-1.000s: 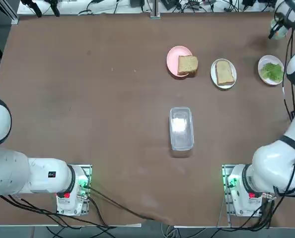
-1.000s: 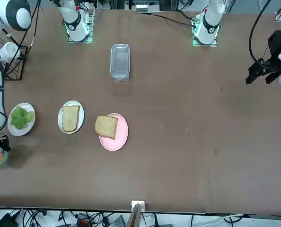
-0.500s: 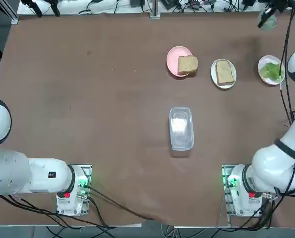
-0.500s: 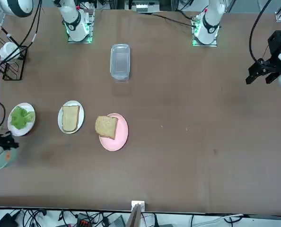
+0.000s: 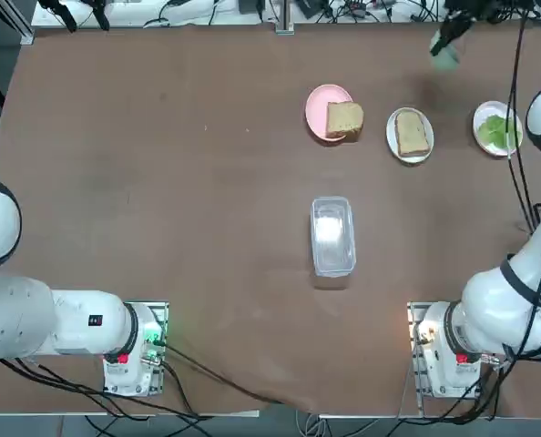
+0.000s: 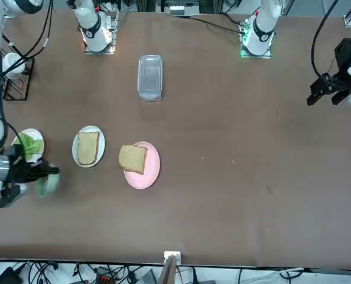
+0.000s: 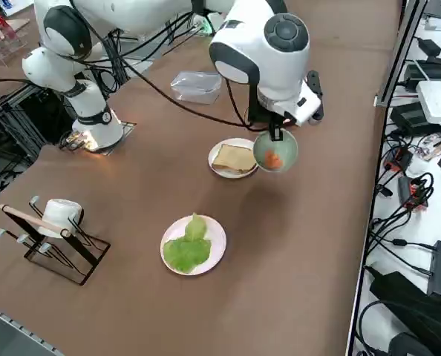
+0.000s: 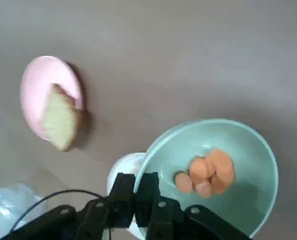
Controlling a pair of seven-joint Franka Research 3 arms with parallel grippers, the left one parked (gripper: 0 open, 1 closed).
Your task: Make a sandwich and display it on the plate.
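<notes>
Right hand pinched tight on the rim of a pale green bowl with orange pieces inside.

Top view: bowl carried near the counter's far edge, shifted leftward from the far right corner of a second ago. Bread slices on the pink plate and the white plate; lettuce on its own plate; clear container mid-counter.

Front view: bowl just beside the lettuce plate; broad bare counter toward the parked arm.

Right side view: bowl lifted beside the white plate.

Green cup in end effector
</notes>
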